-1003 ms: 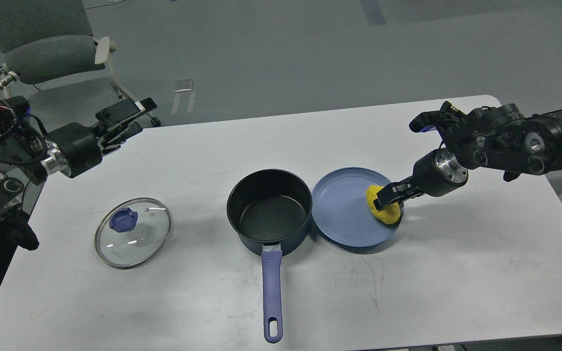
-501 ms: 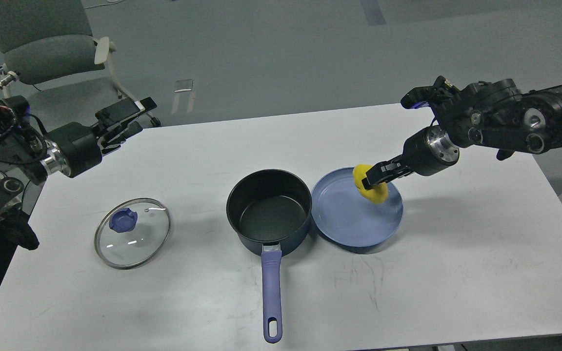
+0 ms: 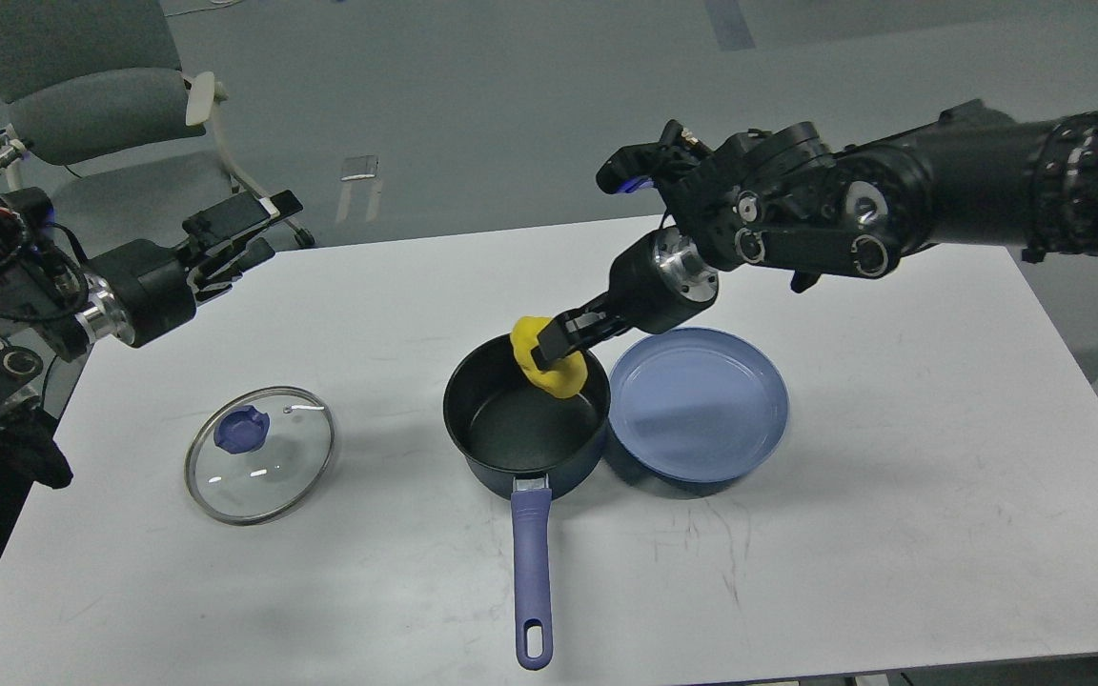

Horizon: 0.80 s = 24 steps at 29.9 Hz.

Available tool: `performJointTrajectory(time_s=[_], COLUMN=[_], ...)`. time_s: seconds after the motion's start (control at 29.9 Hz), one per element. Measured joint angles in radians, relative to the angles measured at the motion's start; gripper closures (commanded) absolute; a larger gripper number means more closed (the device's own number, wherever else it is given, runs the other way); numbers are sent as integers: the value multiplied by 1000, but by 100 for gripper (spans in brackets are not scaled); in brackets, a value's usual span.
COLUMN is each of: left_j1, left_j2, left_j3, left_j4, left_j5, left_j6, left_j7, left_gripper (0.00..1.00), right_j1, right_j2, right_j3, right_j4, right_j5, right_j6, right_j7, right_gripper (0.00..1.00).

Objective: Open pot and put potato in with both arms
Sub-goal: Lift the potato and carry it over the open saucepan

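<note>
The dark pot (image 3: 525,419) with a blue handle (image 3: 531,572) stands open at the table's middle. Its glass lid (image 3: 259,453) with a blue knob lies flat on the table to the left. My right gripper (image 3: 554,351) is shut on the yellow potato (image 3: 549,367) and holds it over the pot's back right rim. My left gripper (image 3: 249,229) is open and empty, raised over the table's far left corner, well away from the lid.
An empty blue plate (image 3: 699,408) sits right beside the pot on its right. A grey chair (image 3: 82,105) stands behind the table's left corner. The white table's (image 3: 892,534) front and right areas are bare.
My right gripper lifted the potato off the blue plate and carried it left, to above the pot's rim. The left arm stayed still.
</note>
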Motion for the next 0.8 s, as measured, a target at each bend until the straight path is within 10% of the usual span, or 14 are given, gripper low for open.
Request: performJointTrajectory(time_s=[0.8], left_j1=[0], left_j2=[-5], left_j3=[1], left_j4=[-2], left_j5=[0], left_j6=[0], left_j7=[0], left_gripper=[2], right_j1=[-85], right_j2=[10], right_j3=[-19], right_j4=[-52], right_j5=[63], right_j6=[0], right_j7=[-12], right_gripper=[51])
